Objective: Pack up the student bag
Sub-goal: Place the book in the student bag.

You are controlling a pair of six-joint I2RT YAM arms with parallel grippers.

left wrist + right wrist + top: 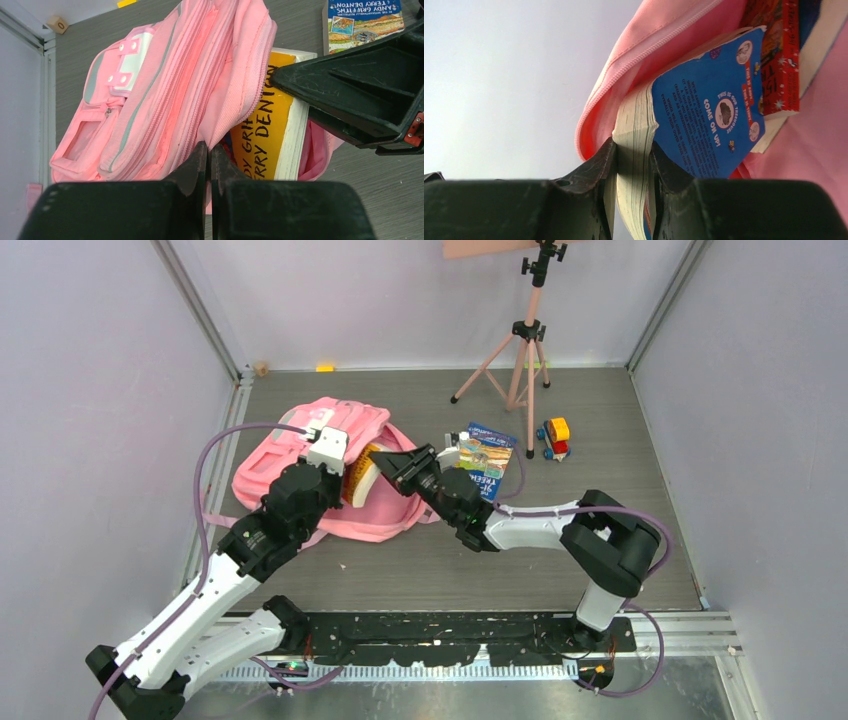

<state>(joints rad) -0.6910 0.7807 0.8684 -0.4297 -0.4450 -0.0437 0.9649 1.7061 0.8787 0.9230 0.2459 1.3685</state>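
Student bag (265, 465), pink fabric, lying on the table.

- Left gripper (209, 150): jaws pressed together on the pink edge of the bag's open mouth, holding the flap up.
- Right gripper (634, 150): jaws clamped on the page edge of a blue-backed, yellow-spined book (709, 110). The book is halfway into the mouth, beside a red book (781, 55) already inside.
- Orientation: long axis roughly across the table; mouth at the right end, facing the right gripper; white-patched front pocket on the far side.
- Right of the bag: second book (490, 455), flat; beyond it a toy truck (555, 438).
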